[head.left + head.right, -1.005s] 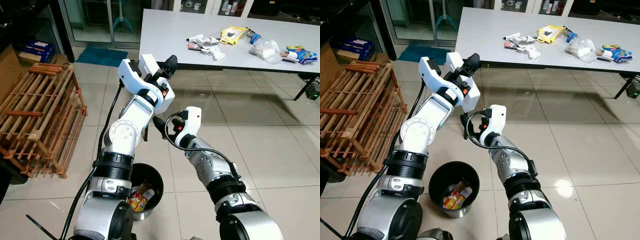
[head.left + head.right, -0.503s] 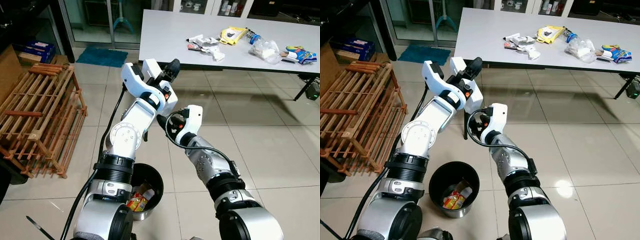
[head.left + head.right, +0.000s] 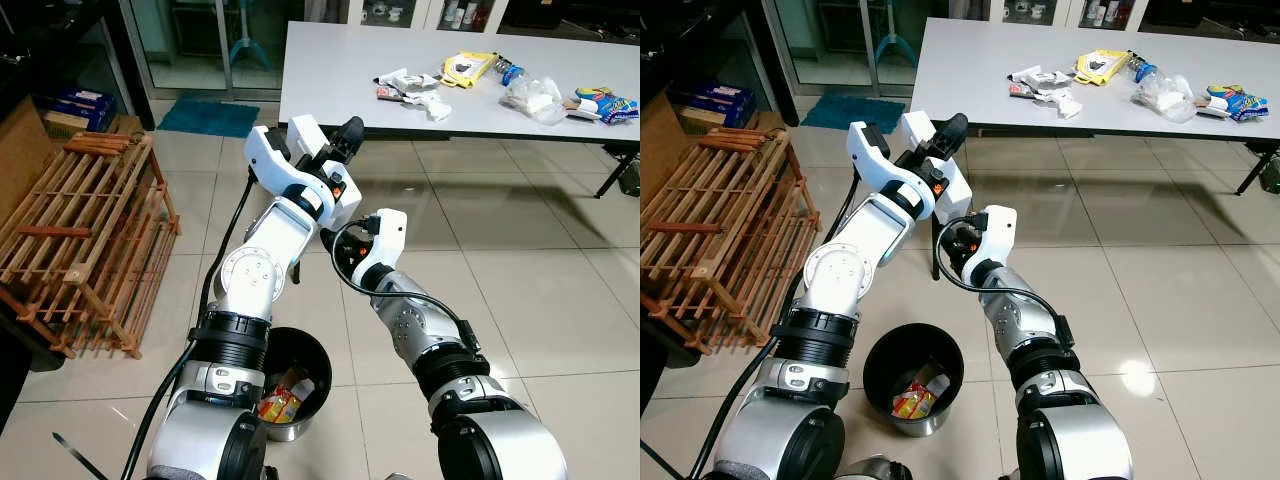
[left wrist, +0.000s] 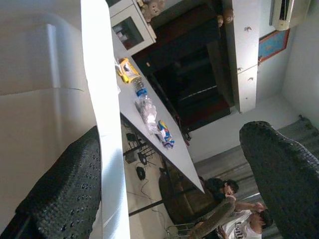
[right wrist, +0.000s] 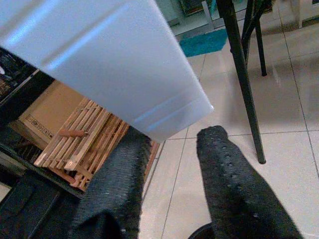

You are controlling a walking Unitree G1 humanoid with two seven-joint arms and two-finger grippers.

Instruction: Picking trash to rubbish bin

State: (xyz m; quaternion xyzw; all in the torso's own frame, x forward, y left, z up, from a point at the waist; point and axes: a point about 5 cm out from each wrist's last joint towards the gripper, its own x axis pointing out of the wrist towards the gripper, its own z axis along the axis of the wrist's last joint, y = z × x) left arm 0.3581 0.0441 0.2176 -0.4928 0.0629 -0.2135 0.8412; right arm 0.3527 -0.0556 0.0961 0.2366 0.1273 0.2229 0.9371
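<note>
Both arms have moved a little since a second ago; the view has shifted a bit too.

Your left gripper (image 3: 345, 138) is raised high, just below the near table edge. Its two black fingers (image 4: 60, 199) stand wide apart with a white box-like piece of trash between them. Your right gripper (image 3: 330, 243) sits lower, just beside the left wrist. Its fingers (image 5: 117, 194) have a gap between them and hold nothing.

The other trash (image 3: 410, 88) lies on the near half of the table: crumpled white and red wrappers, a yellow packet (image 3: 464, 69), a plastic bottle, a clear bag (image 3: 530, 98) and a blue snack pack (image 3: 603, 105). It looks light, thin and crinkly, so it may slip.

The bin (image 3: 910, 375) is on the floor by your left leg, with some wrappers already in it.

You are not yet close enough, I think. Walk up to the table, lift the left gripper over the edge, and pinch the nearest wrapper in its middle.
</note>
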